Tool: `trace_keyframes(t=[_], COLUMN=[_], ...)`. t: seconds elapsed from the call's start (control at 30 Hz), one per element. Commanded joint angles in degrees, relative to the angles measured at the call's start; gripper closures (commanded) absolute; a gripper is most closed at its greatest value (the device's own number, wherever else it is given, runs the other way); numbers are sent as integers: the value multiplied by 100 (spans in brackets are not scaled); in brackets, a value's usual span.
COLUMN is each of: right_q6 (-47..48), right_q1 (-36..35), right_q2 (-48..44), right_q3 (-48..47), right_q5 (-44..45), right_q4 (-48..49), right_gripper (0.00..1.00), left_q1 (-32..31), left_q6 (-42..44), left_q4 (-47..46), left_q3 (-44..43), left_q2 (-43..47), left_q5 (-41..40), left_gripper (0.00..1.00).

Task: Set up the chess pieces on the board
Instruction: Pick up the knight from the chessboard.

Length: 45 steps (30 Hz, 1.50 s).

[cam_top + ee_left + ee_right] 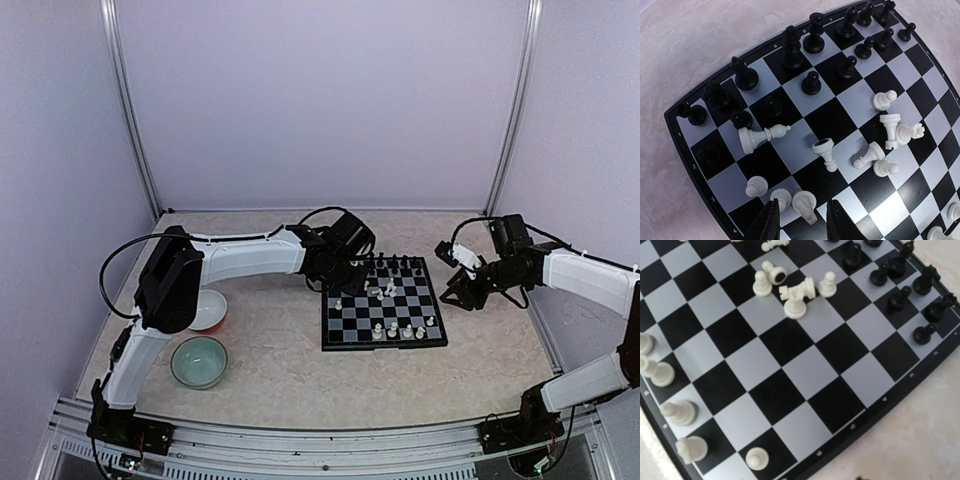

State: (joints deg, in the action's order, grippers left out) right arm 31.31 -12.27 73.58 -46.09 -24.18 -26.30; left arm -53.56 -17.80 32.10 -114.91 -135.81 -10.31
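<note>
Marbled beige tabletop (280, 370), lilac walls behind. The board (350, 330) is lying mid-table, to the right of a white bowl (212, 308) and a pale green bowl (198, 361). Along its far rows black chess pieces (790, 47) are standing; several white pieces (897, 130) are lying tumbled mid-board. The left gripper (802, 225) is hanging over the board, jaws spread either side of a standing white piece (805, 205) (a gap is showing on each side). The right gripper (462, 290) is hovering just off the board's right edge; its jaws are standing part open.
</note>
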Motion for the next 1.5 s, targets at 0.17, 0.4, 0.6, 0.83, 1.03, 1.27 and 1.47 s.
trace_keyframes(t=[0.17, 0.4, 0.6, 0.83, 1.03, 1.27, 1.47], right_q6=[51, 51, 51, 51, 51, 51, 59], right_q1=[-99, -125, -126, -126, -135, -135, -144], right_q2=[85, 105, 110, 113, 121, 121, 121], right_q3=[56, 56, 64, 65, 65, 64, 65], right_q5=[58, 86, 81, 89, 97, 104, 86], right_q4=[-18, -15, -25, -24, -27, -26, -37], right_gripper=[54, 54, 54, 54, 54, 54, 54], left_q1=[21, 21, 21, 0, -108, -469, -731], left_q6=[-83, -83, -58, -75, -47, -33, -51], left_q4=[36, 62, 133, 215, 269, 331, 412], left_q3=[-203, -338, -571, -617, -592, -460, 196], left_q2=[-182, -313, -487, -513, -363, 242, 899], left_q5=[131, 96, 29, 24, -70, -523, -702], left_gripper=[70, 71, 73, 78, 90, 94, 94])
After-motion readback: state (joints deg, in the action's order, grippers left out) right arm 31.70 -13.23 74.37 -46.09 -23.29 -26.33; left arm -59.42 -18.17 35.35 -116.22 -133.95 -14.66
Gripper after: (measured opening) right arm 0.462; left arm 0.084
